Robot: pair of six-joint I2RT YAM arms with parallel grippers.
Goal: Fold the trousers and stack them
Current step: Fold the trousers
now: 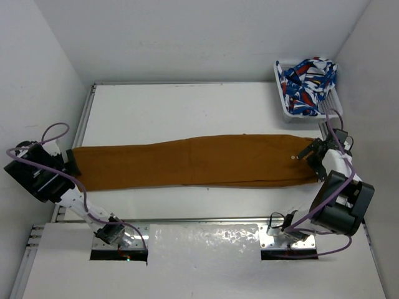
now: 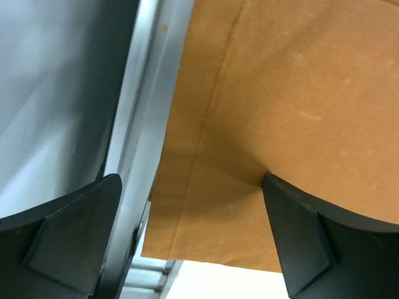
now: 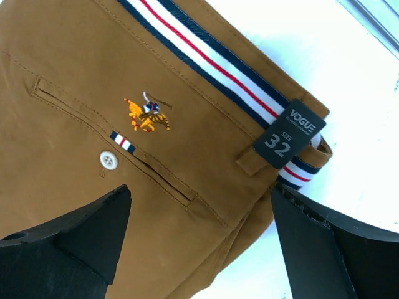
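Trousers (image 1: 193, 162) lie flat across mid-frame. Left gripper (image 2: 190, 180) gapes wide over the hem (image 2: 212, 249), right gripper (image 3: 199, 190) over the waistband (image 3: 206, 68); neither holds anything. Closing might pinch only one layer, skewing the fold.

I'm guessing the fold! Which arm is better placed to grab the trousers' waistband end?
Right. The right gripper sits open over the waistband, beside the size tag, while the left gripper is open at the hem, the far end of the trousers.
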